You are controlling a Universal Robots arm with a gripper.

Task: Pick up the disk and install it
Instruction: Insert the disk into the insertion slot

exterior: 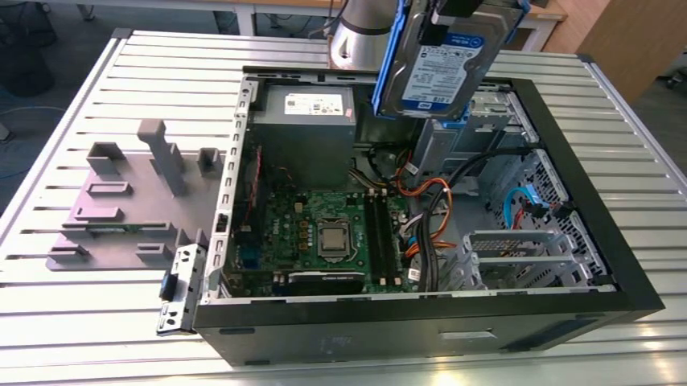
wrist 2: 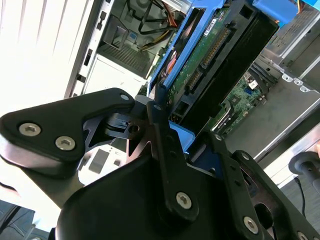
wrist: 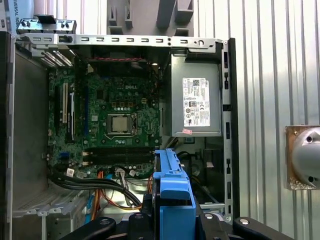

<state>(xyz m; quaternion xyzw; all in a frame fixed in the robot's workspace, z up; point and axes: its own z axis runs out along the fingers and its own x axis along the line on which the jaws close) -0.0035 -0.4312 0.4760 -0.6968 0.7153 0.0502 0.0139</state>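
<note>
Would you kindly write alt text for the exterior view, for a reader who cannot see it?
The gripper holds the disk above an open computer case lying on a slatted metal table, its motherboard and grey power-supply box exposed. A grey plastic stand sits beside the case, at the exterior view's left.

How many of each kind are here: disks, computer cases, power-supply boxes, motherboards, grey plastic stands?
disk: 1
computer case: 1
power-supply box: 1
motherboard: 1
grey plastic stand: 1
Total: 5
</note>
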